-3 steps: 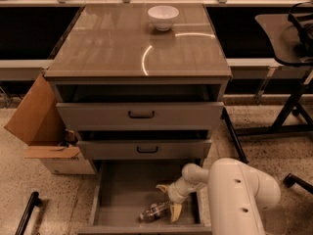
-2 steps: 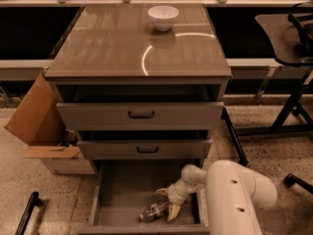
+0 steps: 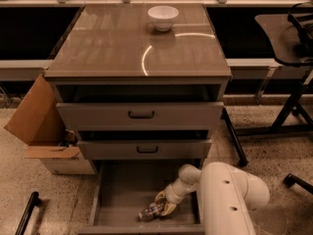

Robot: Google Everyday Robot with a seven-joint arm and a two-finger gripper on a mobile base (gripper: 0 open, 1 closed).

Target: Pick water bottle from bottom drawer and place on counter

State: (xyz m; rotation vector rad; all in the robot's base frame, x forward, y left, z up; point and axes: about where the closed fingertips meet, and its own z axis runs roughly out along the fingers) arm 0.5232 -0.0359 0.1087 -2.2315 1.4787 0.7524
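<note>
The water bottle [image 3: 150, 211] lies on its side on the floor of the open bottom drawer [image 3: 120, 195], near the front middle. My gripper [image 3: 163, 203] reaches down into the drawer from the white arm at the lower right; its yellowish fingers [image 3: 168, 209] stand on either side of the bottle's right end, open around it. The glossy counter [image 3: 112, 48] tops the cabinet above, with a curved light glare.
A white bowl [image 3: 163, 17] stands at the back of the counter. Two shallower drawers with black handles [image 3: 141, 114] are partly pulled out above the bottom drawer. An open cardboard box [image 3: 41, 126] is at the left. A dark table and chair legs [image 3: 288, 106] are at the right.
The gripper has moved slightly left and lower, closer around the bottle. The bottle has not moved.
</note>
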